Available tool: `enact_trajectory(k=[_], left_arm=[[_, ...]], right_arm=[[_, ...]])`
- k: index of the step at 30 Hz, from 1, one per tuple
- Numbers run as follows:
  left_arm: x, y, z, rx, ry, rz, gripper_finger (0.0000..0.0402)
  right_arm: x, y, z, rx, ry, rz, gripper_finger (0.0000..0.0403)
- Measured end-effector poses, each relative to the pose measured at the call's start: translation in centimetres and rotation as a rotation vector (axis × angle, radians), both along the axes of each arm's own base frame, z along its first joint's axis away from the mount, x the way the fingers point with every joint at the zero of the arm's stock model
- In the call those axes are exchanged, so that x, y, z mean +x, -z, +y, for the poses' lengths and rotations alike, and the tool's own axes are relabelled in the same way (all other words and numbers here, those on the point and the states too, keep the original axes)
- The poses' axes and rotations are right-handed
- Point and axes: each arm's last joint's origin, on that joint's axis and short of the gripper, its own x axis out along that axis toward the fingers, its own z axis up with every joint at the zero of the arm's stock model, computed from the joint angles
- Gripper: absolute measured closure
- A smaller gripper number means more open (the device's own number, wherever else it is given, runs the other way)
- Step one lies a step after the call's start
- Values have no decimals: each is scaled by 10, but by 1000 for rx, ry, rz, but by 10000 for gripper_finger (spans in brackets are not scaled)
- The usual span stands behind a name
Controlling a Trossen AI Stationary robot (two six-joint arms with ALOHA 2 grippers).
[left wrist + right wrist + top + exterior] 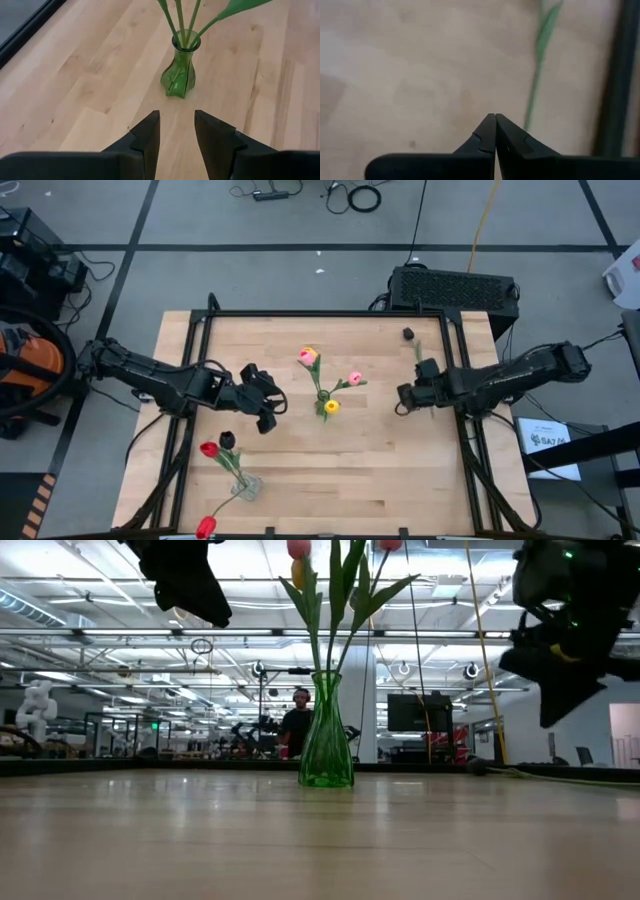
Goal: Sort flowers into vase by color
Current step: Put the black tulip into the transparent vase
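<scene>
Four tulips (331,383) stand in the green vase (325,411), others in the clear vase (246,486); one lies by the right gripper (403,398), pressed shut; left gripper (272,412) apart, empty; stems look light, springy; pinch mid-stem.

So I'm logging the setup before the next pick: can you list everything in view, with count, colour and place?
green vase: one, mid-table, upright, holding four tulips
tulips in green vase: two pink, two yellow
clear vase: one, near front left, holding red tulip and black tulip
red tulip at front edge: one, its stem running toward the clear vase
loose black tulip: one, lying back right, green stem
table: light wood
left tool: open, empty, left of green vase
right tool: shut, empty, beside the loose stem
</scene>
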Motion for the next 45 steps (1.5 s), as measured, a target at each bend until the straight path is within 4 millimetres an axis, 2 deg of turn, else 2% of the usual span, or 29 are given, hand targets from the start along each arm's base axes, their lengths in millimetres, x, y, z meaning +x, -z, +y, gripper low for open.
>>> enact_trajectory(k=[3,7,15,21,24,32,39,42,45], left_arm=[[0,0,0,2,-2,-2,275],[0,0,0,1,-3,-5,275],[1,-1,0,-37,-38,-24,275],[2,-2,0,-41,-38,-40,275],[2,-2,0,-41,-38,-41,275],[2,-2,0,-41,-38,-41,275],[2,-2,0,-49,-45,-43,275],[2,-2,0,-59,-56,-46,275],[2,-2,0,-59,-56,-46,275]], right_arm=[[4,-18,-10,-41,8,28,400],[6,-27,-29,-1,24,74,379],[-11,-16,-77,136,93,181,313],[-15,0,-111,189,61,47,270],[-21,9,-124,211,84,47,262],[-18,34,-144,288,55,54,273],[-14,64,-148,365,54,154,293],[-13,67,-149,367,45,152,314],[-15,64,-147,351,18,125,359]])
